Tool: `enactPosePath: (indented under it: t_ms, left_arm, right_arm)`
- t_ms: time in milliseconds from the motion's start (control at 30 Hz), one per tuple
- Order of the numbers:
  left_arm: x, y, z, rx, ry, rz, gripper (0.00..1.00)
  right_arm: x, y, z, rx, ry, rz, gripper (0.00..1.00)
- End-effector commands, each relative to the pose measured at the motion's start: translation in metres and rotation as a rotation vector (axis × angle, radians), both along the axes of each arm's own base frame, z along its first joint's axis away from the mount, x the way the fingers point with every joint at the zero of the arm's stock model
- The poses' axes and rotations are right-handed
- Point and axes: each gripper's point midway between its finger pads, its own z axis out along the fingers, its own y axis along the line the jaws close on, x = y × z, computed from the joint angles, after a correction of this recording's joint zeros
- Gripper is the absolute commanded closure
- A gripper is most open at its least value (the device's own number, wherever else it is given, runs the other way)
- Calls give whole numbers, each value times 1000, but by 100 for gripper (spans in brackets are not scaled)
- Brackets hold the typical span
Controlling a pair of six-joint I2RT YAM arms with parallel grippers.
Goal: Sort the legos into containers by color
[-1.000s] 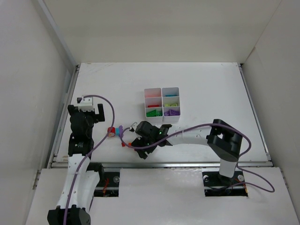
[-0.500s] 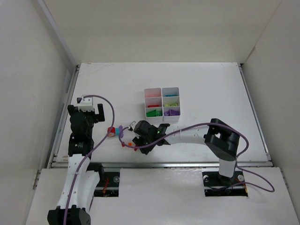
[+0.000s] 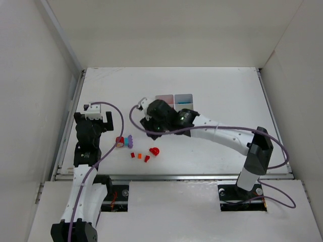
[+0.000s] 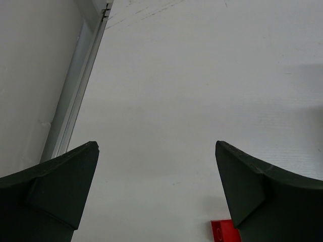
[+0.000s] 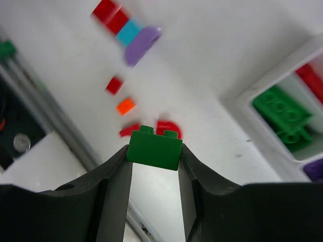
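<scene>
Right fingers (image 5: 113, 191) clench a green brick (image 5: 154, 148) above the walled white table (image 3: 227, 96); left fingers (image 4: 55, 186) gape.

Between the spread fingers of my left hand (image 4: 156, 147) the table (image 4: 192, 91) runs bare toward the far side. A red brick (image 4: 224, 231) lies by the right finger, and the rail (image 4: 75, 96) closes off the left. My right hand (image 5: 154, 154), clamped on a green brick (image 5: 154, 146), hangs over the table with the tray (image 5: 252, 93) wall just to its right. My right arm (image 3: 217, 133) crosses the tray's near compartments. Loose bricks (image 3: 147, 159) lie on the near side of it. The far table and the right side are open.
</scene>
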Motion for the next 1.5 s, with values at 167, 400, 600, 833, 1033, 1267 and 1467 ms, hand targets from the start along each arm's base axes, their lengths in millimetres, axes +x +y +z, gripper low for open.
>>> enactPosePath:
  t_ms: [167,400,600,833,1033,1267,1467]
  left_arm:
    - [5,-8,-3,-37,-35,-29,0]
    - [7,5,-9,-53,-16,9,0]
    - [7,11,-13,-58,-4,20,0]
    - [7,11,-15,-75,3,10,0]
    - [8,9,-16,-78,12,1,0]
    - [8,7,-16,-80,12,-8,0]
    - [8,6,-18,-84,22,-17,0]
  right_arm:
    - [111,-42,0,-30,44,-329,100]
    - [127,-45,-32,-87,103,-383,94]
    - [128,-49,-42,-102,122,-389,91]
    - [121,-52,-37,-108,131,-360,36]
    - [118,-58,-19,-96,106,-347,28]
    - [79,-44,-7,-96,19,-114,29]
    - [9,-26,-75,-211,112,131,33]
